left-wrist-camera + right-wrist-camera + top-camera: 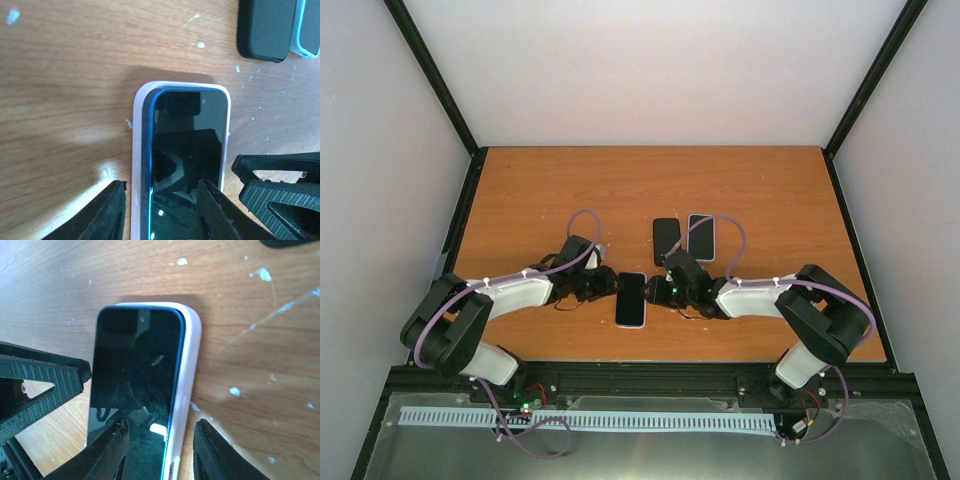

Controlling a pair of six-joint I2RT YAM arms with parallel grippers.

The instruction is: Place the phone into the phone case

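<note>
Two grippers meet over a phone half-seated in its case, mid-table.

The left gripper (160, 184) has its jaws open and clamps nothing: one finger stands outside the left wall of the white case (136, 150) and the other hangs over the screen, probably so that it can pin that side down. The phone (187, 150) lies face up inside the case. A blue band of its side, buttons included, shows above the left rim, so I judge it not fully pressed home there. The right gripper (160, 422) is likewise open and straddles the right rim, seemingly to steady the case against a push from the other side. Behind and to the right, a dark case (666, 240) and a light-blue case (701, 237) lie apart on the table (540, 190).
</note>
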